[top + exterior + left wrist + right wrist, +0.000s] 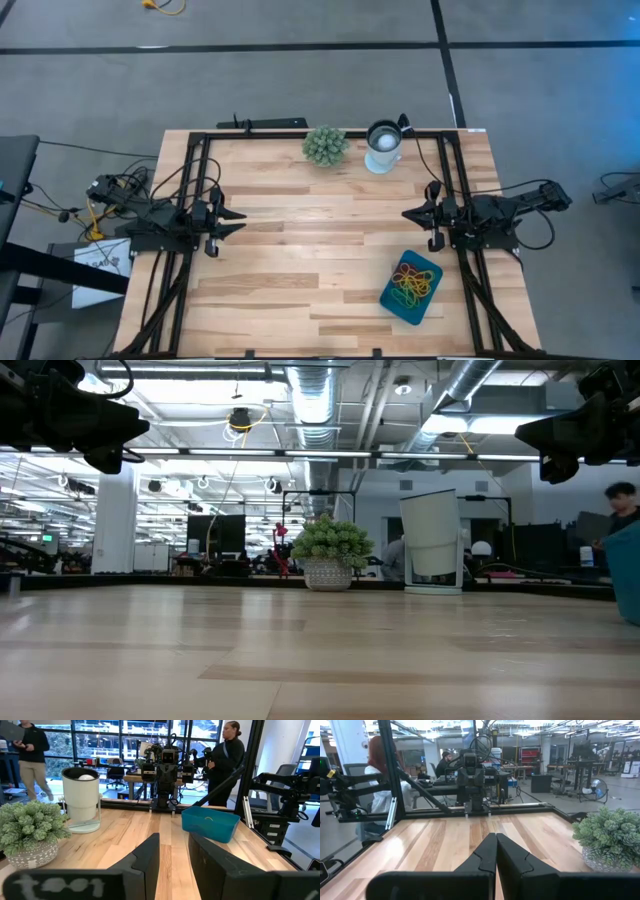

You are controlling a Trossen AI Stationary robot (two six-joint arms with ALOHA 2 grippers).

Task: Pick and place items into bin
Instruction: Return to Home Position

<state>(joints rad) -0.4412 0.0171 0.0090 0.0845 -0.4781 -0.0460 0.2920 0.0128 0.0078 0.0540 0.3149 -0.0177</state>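
Note:
The teal bin (387, 298) lies flat on the table at the near right. Several rubber bands (412, 283) in red, green, yellow and orange lie inside it. The bin also shows in the left wrist view (210, 824), with a band at its rim. My left gripper (236, 220) hovers at the table's left side, open and empty; its fingers show apart in the left wrist view (174, 842). My right gripper (407, 213) hovers at the table's right side, just far of the bin, shut and empty; it also shows in the right wrist view (496, 840).
A spiky green plant ball in a pot (325, 145) and a round white-and-metal cup (383, 147) stand at the table's far edge. A black frame (300, 134) runs along the table's edges. The wood between the two arms is bare. People stand in the room beyond.

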